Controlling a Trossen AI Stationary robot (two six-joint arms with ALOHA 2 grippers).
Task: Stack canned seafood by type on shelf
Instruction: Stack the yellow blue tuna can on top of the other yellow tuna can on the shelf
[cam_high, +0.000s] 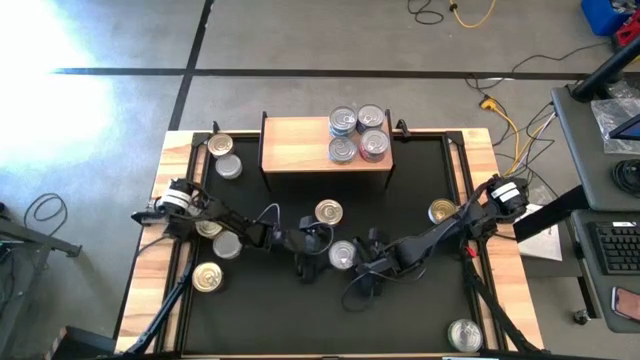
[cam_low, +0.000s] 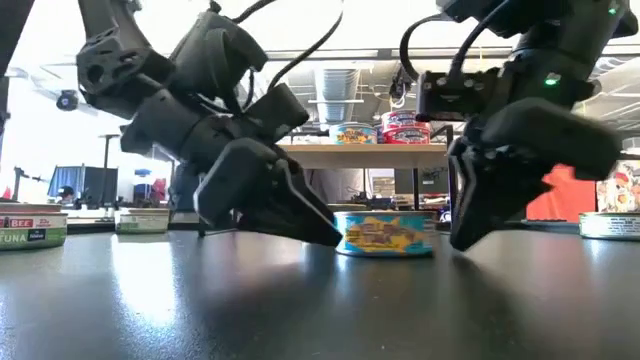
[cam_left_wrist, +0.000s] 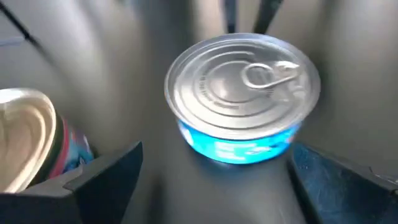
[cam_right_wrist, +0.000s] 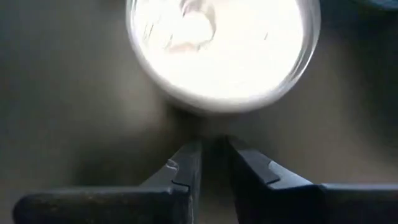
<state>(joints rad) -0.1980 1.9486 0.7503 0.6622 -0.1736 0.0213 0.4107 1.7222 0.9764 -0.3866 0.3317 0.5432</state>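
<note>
The left end effector (cam_high: 318, 243) sat low over the black bench (cam_high: 420, 310), fingers spread wide, just beside a blue-labelled can (cam_high: 342, 254) that stood upright on the bench surface. The right end effector (cam_high: 365, 262) was on that can's other side, its fingers nearly together with only a narrow gap and holding nothing. Four cans (cam_high: 358, 134) stood grouped at the right end of the shelf (cam_high: 295, 148). Another gold-lidded can (cam_high: 328, 212) stood between the shelf and the two end effectors. Further cans lay scattered along both bench edges.
</note>
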